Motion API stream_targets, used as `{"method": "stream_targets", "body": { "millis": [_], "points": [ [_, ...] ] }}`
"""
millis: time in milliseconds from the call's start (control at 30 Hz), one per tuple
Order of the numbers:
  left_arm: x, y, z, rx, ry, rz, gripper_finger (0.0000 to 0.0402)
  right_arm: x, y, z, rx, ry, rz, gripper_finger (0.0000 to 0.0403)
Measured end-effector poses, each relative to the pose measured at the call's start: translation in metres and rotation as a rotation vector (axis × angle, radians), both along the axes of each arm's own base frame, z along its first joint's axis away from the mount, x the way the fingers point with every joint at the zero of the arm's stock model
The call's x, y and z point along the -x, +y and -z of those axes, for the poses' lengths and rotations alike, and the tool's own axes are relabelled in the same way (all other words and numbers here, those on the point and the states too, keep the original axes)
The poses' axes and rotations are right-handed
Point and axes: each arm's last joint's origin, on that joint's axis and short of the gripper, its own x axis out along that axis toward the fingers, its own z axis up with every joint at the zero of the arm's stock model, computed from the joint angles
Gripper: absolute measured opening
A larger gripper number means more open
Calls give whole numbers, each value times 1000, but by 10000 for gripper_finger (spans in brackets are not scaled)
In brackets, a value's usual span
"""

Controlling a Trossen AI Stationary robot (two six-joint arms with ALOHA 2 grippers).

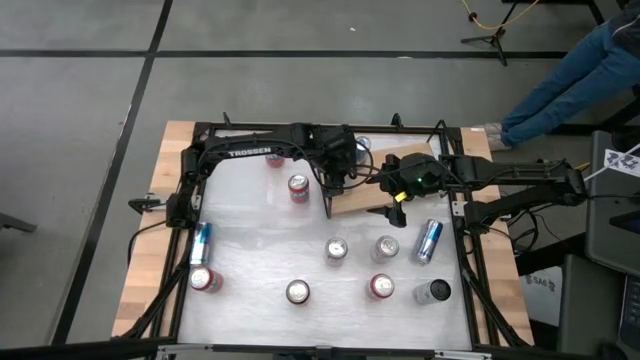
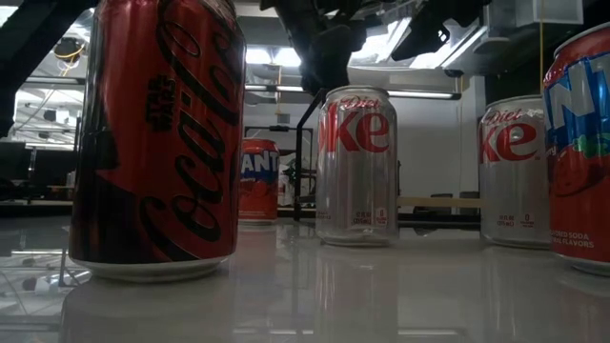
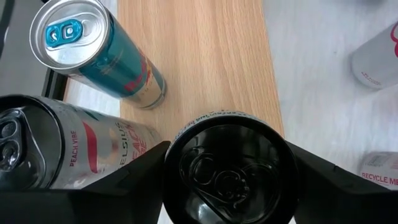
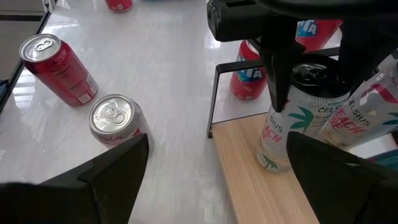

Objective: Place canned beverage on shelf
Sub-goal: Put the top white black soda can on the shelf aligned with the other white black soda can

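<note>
The shelf is a light-brown wooden board [image 1: 365, 200] with a black upright frame [image 4: 214, 93] at its left end. My left gripper [image 1: 338, 170] is above that end, shut on a white Celsius can with a black top [image 4: 273, 137]. A second Celsius can [image 4: 367, 118] and a teal can [image 3: 93, 53] stand beside it on the board. My right gripper [image 4: 217, 180] is wide open and empty, hovering over the board's near right part [image 1: 397, 212]. My left gripper pinches the Celsius can's upper wall, just under the black rim [image 3: 177, 155], between its two fingers [image 4: 277, 74]. The fingers come from above, pointing down, one on each side. The can stands about upright, with its base on the board [image 4: 268, 165] next to the black frame.
Several cans stand or lie on the white tabletop: a red one [image 1: 298, 187] left of the shelf, silver ones [image 1: 336, 249] [image 1: 386, 247], a lying blue one [image 1: 428, 240], others nearer [image 1: 298, 291] [image 1: 381, 287] [image 1: 432, 291]. A person's legs [image 1: 570, 70] show at the far right.
</note>
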Motion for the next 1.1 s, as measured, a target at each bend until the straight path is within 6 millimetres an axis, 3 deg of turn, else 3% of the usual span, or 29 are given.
{"method": "stream_targets", "body": {
  "millis": [233,1100],
  "points": [
    [-1,0,0,-2,-10,0,283,0,0,0,0,0,0,370],
    [-2,0,2,-3,-6,-1,286,0,0,0,0,0,0,370]
  ]
}}
